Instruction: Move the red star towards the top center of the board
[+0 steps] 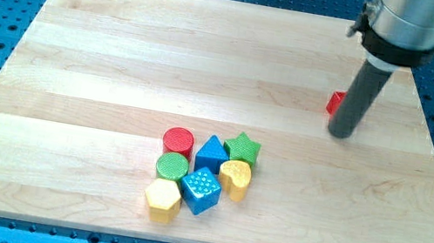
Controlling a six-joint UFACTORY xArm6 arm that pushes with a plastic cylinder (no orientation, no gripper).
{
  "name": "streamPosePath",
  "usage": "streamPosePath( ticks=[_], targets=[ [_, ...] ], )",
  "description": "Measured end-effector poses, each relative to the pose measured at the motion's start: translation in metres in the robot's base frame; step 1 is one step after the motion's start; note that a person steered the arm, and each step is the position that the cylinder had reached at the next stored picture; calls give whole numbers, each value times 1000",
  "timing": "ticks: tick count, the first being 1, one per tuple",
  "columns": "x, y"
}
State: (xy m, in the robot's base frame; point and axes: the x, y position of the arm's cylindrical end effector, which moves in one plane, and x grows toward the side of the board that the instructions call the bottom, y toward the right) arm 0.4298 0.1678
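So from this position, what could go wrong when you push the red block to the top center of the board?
1. My tip stands in front of the red block and hides most of it; I cannot confirm its star shape or exactly where I touch it.
2. An off-center push could let the block turn and slip off the rod.
3. The block lies in the right part of the board, so a push straight up would carry it toward the top right edge, not the top center.

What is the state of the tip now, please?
My tip: no gripper, holds nothing; it stands just right of the red block, mostly hidden behind the rod.
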Motion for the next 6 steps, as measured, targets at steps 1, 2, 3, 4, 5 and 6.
streamPosePath(
  ticks=[1,2,3,4,5,6],
  targets=[
    [-24,-20],
    [15,-2],
    [10,42],
    [-27,23],
    [-58,-7],
    [-85,-49]
  ],
)
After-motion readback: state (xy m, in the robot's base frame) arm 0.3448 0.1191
